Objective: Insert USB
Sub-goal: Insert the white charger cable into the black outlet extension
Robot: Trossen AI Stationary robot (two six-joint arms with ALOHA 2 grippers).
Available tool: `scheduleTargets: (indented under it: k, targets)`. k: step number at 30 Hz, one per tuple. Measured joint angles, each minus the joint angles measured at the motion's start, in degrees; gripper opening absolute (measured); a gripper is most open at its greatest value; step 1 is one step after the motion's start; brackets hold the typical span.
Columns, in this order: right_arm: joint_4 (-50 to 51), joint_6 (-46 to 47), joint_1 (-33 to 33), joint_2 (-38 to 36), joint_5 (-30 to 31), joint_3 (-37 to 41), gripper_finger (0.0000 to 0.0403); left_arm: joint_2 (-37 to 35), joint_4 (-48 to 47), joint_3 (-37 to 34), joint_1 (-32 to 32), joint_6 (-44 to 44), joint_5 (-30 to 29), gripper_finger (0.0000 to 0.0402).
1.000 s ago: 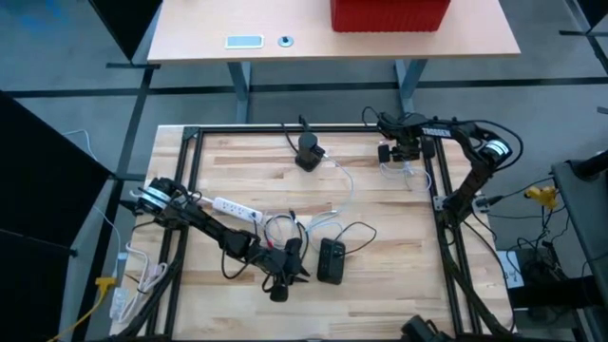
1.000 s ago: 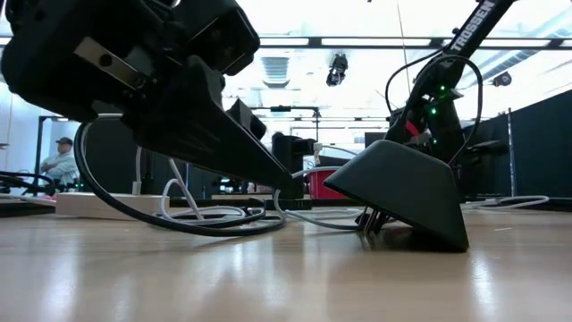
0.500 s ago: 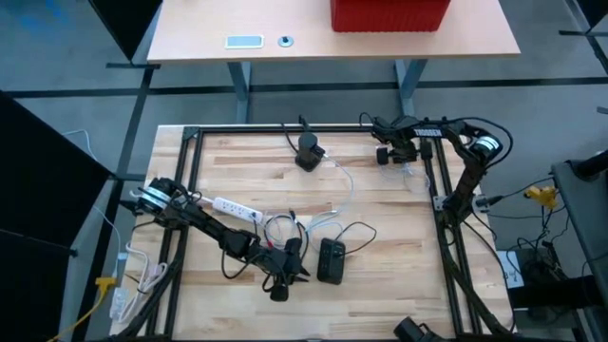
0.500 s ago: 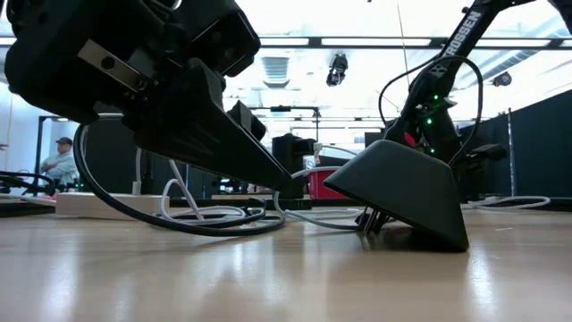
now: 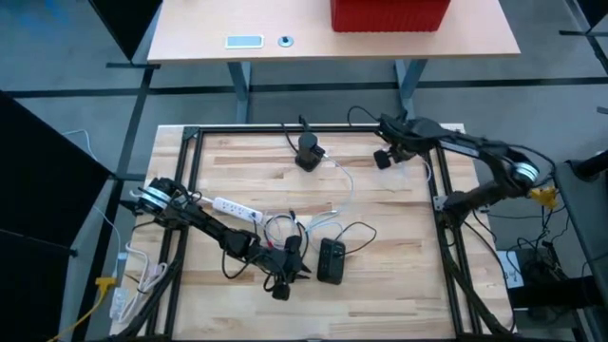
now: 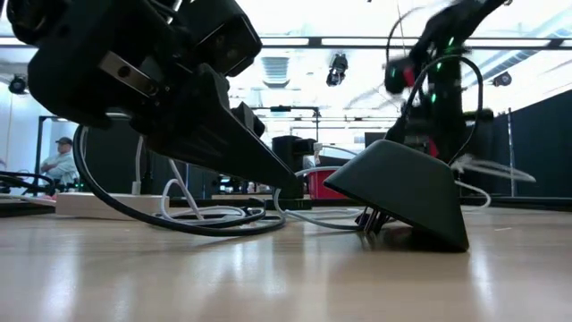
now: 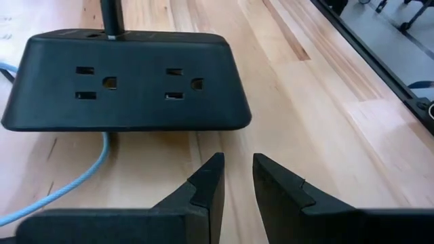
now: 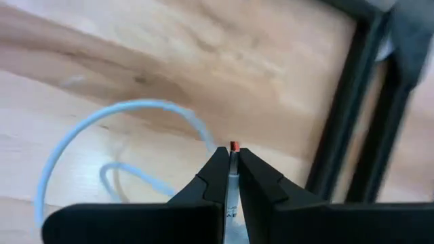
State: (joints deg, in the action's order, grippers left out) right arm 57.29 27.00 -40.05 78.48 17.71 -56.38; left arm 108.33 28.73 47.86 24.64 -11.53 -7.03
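My right gripper (image 8: pixel 231 159) hangs above the table's far right part, also seen in the high view (image 5: pixel 385 157), shut on a small USB plug (image 8: pixel 234 146) with a pale cable (image 8: pixel 129 108). A black power hub (image 7: pixel 129 81) with two outlets sits tilted on the table near the front (image 5: pixel 331 259). My left gripper (image 7: pixel 237 177) sits low just left of the hub (image 5: pixel 285 275), pointing at its outlet face, with a narrow empty gap between its fingers. My right gripper pinches the USB plug between its two fingertips; only the plug's reddish tip (image 8: pixel 234 146) shows beyond them. The fingers come steeply from above. The plug is lifted clear of the table, and its pale cable trails down in slack loops (image 8: pixel 112 173).
A black charger block (image 5: pixel 307 152) stands at the far middle, a white power strip (image 5: pixel 236 207) lies at the left, and dark and white cords (image 5: pixel 294 226) coil between them. A black metal frame (image 5: pixel 437 190) borders the table.
My right gripper has risen from the table's far right corner and drifted a little toward the left, rolling as it went; the pale cable has come up off the table with it. My left gripper has kept still.
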Motion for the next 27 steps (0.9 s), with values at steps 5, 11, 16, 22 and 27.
scheduleTargets:
  k: [5, 11, 16, 22, 27]
  targets:
    - [-0.5, -9.3, 5.2, -7.7, 1.4, 0.0, 0.0009, 0.0, 0.1, 0.0, 0.0, 0.0, 0.0, 0.0066]
    - [-7.8, -20.0, 15.7, -15.2, -6.4, 3.1, 0.0009, 0.0, 0.2, 0.0, 0.0, 0.0, 0.0, 0.0066]
    - [-16.2, -17.5, 26.5, -19.9, -15.4, 5.5, 0.0009, 0.0, -0.3, 0.0, 0.0, 0.2, -0.1, 0.0066]
    - [-27.6, -16.4, 39.6, -19.8, -13.9, 7.3, 0.0009, -0.3, -0.3, 0.0, 0.0, 1.5, -3.6, 0.0066]
    - [-39.8, -17.6, 47.4, -16.0, -9.2, 7.6, 0.0009, -1.4, -0.5, 0.0, 0.0, 3.1, -10.4, 0.0066]
